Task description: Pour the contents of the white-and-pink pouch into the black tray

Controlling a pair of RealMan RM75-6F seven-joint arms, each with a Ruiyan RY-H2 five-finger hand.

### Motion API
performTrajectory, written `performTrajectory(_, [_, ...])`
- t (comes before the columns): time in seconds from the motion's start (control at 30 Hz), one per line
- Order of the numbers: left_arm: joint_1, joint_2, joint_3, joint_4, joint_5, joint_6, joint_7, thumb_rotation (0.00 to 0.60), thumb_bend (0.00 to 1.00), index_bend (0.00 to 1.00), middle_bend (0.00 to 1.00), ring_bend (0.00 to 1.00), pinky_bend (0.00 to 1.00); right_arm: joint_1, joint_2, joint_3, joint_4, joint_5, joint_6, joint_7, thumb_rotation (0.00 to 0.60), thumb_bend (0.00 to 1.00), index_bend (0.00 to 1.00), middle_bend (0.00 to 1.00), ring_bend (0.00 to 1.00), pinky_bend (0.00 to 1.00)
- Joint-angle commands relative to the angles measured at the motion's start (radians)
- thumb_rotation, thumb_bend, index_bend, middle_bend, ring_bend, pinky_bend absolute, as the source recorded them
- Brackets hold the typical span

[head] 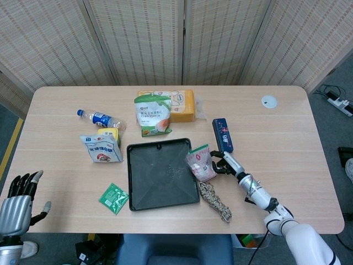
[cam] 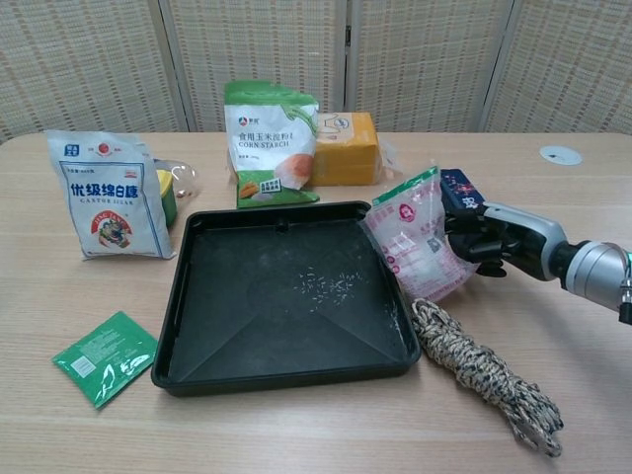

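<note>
While the light wooden tabletop (head: 276, 138) carries everything, the square black plastic tray (cam: 286, 296) at its 6 o'clock holds only scattered grains, and no pouring is under way. At the tray's 3 o'clock rim, the right robot hand (cam: 484, 242) is letting go of the white-and-pink pouch (cam: 415, 237); the left robot hand (head: 19, 201) hangs released.

white-and-pink pouch (cam: 415, 235), green strip along top edge, tilted, being released at right rim of black tray (cam: 197, 326). tray square, shallow, flat on table; few pale grains near centre.
</note>
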Motion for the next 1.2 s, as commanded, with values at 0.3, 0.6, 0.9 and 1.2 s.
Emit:
performTrajectory(0.3, [-0.001, -0.002, 0.001, 0.007, 0.000, -0.003, -0.006, 0.600, 0.40, 0.04, 0.13, 0.09, 0.00, 0.026, 0.021, -0.013, -0.013, -0.023, 0.006, -0.077, 0.600, 0.68, 0.18, 0.21, 0.86, 0.87])
performTrajectory(0.6, [0.003, 0.001, 0.001, 0.008, -0.003, 0.002, -0.011, 0.600, 0.40, 0.04, 0.13, 0.09, 0.00, 0.039, 0.035, -0.014, -0.028, -0.023, -0.007, -0.163, 0.600, 0.68, 0.18, 0.19, 0.84, 0.86])
performTrajectory(0.9, [0.001, 0.001, 0.003, 0.007, 0.003, 0.000, -0.008, 0.600, 0.40, 0.04, 0.13, 0.09, 0.00, 0.054, 0.108, -0.033, -0.095, -0.052, 0.036, -0.152, 0.600, 0.68, 0.19, 0.15, 0.83, 0.86])
performTrajectory(1.2, [-0.001, 0.002, 0.002, -0.001, 0.004, -0.002, 0.001, 0.600, 0.40, 0.04, 0.13, 0.09, 0.00, 0.099, 0.185, -0.031, -0.208, -0.068, 0.052, -0.170, 0.600, 0.68, 0.24, 0.21, 0.83, 0.86])
